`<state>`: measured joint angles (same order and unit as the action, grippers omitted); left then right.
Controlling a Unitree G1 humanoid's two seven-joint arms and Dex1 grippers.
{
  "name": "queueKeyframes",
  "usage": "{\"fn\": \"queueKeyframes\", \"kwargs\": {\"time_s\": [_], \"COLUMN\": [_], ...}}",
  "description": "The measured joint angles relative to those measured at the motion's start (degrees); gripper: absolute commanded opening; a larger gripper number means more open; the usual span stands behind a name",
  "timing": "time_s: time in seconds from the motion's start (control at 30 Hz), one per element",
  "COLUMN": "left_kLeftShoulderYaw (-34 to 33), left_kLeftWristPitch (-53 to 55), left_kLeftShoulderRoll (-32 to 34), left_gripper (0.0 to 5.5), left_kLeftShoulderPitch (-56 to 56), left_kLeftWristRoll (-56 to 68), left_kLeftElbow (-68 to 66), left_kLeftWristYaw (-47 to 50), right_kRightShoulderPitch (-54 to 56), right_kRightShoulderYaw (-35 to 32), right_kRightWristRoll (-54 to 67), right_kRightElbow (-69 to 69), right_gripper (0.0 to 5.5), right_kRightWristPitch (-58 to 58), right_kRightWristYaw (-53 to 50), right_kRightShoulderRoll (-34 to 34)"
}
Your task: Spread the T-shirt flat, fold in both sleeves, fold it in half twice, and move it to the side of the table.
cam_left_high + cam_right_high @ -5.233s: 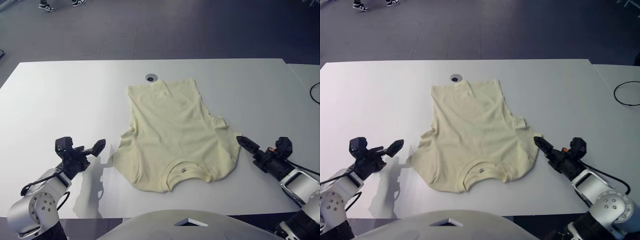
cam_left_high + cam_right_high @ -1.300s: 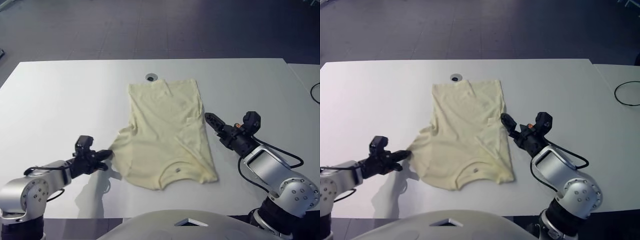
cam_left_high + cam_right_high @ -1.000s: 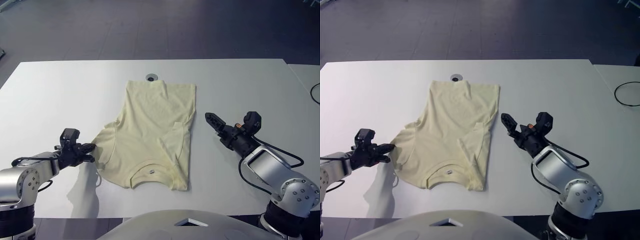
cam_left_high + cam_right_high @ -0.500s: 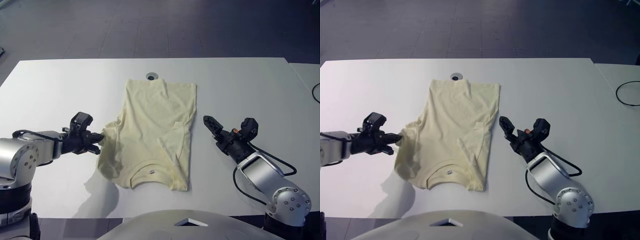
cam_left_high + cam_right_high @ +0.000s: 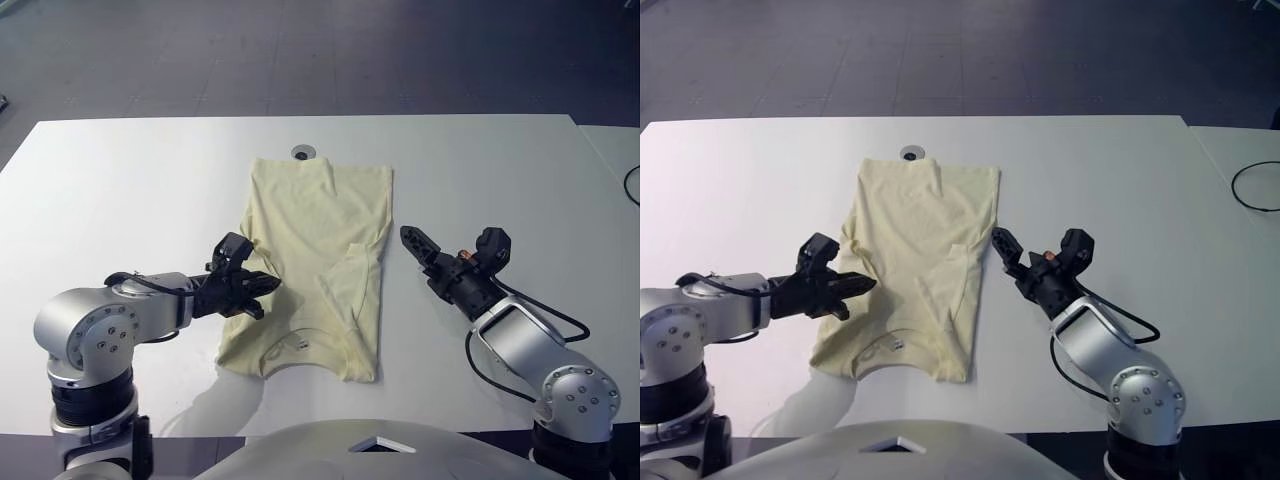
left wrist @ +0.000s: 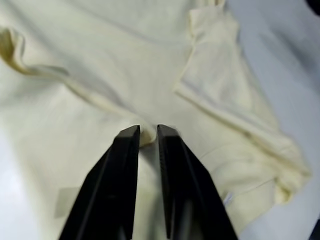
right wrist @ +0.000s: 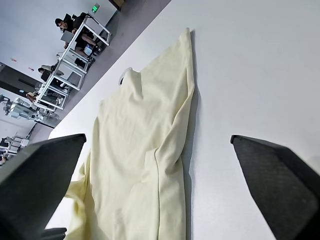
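Pinching a fold of the left sleeve, my left gripper was clamped on the cloth above the near left part of the T-shirt. The shirt lay in the middle of the white table, collar toward me and hem at the far side. I judged the fabric light, limp and thin: it would drape and wrinkle the moment it left the surface, and the whole shirt could slide on the smooth top if pulled sideways. A low pinch at a sleeve edge or a corner seemed the best hold, taking one layer only. The right sleeve already lay folded over the body. Just beside that edge, not touching it, my right gripper hung with its jaws spread wide and nothing between them.
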<state>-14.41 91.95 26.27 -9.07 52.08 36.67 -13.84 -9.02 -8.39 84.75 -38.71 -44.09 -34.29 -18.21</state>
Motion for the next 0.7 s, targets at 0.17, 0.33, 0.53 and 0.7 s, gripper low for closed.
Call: {"fn": "queueKeyframes", "kwargs": {"time_s": [0.17,0.33,0.53,0.7], "left_kLeftShoulderYaw": [-9.8,-3.0,-0.5,1.6], "left_kLeftWristPitch": [0.0,-21.0,-49.7,-72.5], "left_kLeftShoulderRoll": [-4.8,12.5,22.6,28.2], "left_gripper": [2.12,3.08,4.08,4.93], "left_kLeftShoulderPitch": [-7.2,2.8,16.9,22.0], "left_kLeftWristRoll": [6.8,-6.0,-19.4,-28.6], "left_kLeftElbow": [-4.5,-2.1,-8.7,-18.0], "left_kLeftWristYaw": [0.0,-14.8,-34.7,-46.6], "right_kRightShoulderPitch": [1.6,1.0,-3.8,-8.4], "right_kRightShoulderYaw": [2.1,3.7,13.1,21.3], "right_kRightWristRoll": [-6.3,-22.9,-40.5,-56.2], "right_kRightElbow": [-3.2,-10.7,-14.5,-13.8], "right_gripper": [5.4,5.4,5.4,5.4], "right_kRightWristPitch": [-5.2,-7.6,-2.2,6.5], "right_kRightWristYaw": [7.7,24.6,41.9,51.4], "right_kRightShoulderRoll": [-12.1,-32.7,-47.9,-55.7]}}
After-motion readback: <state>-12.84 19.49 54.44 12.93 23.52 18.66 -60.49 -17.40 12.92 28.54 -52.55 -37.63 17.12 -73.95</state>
